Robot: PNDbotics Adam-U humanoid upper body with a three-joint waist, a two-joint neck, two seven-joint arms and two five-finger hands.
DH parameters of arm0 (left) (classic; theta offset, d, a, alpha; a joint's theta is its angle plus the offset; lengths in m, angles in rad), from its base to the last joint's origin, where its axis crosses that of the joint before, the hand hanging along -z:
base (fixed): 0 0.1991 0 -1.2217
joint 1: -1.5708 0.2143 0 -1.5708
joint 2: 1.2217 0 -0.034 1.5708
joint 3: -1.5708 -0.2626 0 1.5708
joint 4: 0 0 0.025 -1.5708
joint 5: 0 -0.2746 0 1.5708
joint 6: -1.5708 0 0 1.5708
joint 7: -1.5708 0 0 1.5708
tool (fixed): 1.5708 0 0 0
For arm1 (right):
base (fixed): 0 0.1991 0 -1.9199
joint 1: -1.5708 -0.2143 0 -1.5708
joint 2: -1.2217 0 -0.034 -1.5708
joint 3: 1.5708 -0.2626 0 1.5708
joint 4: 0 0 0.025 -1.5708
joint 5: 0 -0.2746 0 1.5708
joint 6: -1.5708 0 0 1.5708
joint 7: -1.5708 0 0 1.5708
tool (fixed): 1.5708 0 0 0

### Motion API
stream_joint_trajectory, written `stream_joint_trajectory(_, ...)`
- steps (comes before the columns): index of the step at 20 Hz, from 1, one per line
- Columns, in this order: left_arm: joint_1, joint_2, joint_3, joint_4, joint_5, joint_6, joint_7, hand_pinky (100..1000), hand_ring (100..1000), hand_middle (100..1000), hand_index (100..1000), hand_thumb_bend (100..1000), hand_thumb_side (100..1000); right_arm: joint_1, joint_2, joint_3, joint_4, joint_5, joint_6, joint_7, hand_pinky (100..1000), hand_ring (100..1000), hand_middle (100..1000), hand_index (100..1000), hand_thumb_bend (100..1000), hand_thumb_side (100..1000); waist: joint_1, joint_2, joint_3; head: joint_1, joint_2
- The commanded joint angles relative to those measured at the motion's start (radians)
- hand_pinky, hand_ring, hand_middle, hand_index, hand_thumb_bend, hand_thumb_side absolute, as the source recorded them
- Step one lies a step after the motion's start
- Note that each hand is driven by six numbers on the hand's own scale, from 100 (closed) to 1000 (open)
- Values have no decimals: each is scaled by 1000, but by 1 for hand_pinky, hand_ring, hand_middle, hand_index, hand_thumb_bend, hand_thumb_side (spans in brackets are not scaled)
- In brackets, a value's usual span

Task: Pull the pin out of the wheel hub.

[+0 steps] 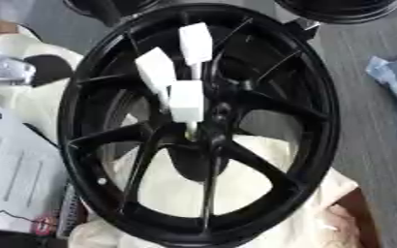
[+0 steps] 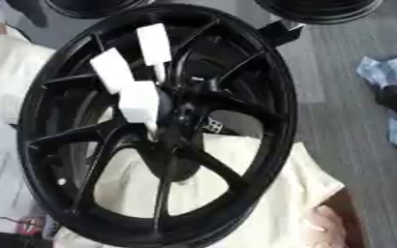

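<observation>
Grey floor lies behind the black wheel hub (image 1: 198, 121) — rigid, probably heavy. Three white pins (image 1: 186, 100) crowd its centre; take one by its block. My right hand shows at the right edge.

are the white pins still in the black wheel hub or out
Still in: three white block-headed pins stand at the centre of the black spoked wheel hub. My right hand shows at the right edge.
</observation>
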Motion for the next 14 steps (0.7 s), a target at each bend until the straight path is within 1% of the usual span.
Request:
stream_joint_trajectory(1, -24, 12, -18, -10, -21, -7, 1, 833, 831, 763, 871, 254, 406, -8, -5, 0, -10, -2, 2, 5, 924, 824, 595, 706, 100, 668, -7, -14, -4, -45, -12)
stream_joint_trajectory(3, -37, 0, -36, -10, -26, -6, 1, 833, 833, 772, 872, 260, 403, -7, -1, 1, -10, -2, 4, 5, 925, 823, 594, 706, 100, 669, -10, -13, -8, -51, -13)
stream_joint_trajectory(5, -51, -12, -48, -10, -41, 0, 1, 835, 838, 787, 870, 270, 374, -7, 1, 2, -10, -1, 5, 6, 925, 824, 594, 706, 100, 670, -13, -13, -11, -45, -12)
stream_joint_trajectory(9, -71, -34, -71, -10, -76, 24, 1, 835, 844, 817, 886, 257, 356, -7, 2, 4, -10, 0, 5, 9, 925, 824, 594, 706, 100, 670, -17, -12, -16, -19, -12)
stream_joint_trajectory(14, -93, -57, -93, -10, -84, 48, 1, 836, 850, 830, 900, 251, 349, -6, 6, 6, -10, 1, 8, 11, 925, 824, 594, 706, 100, 677, -21, -8, -19, 8, -11)
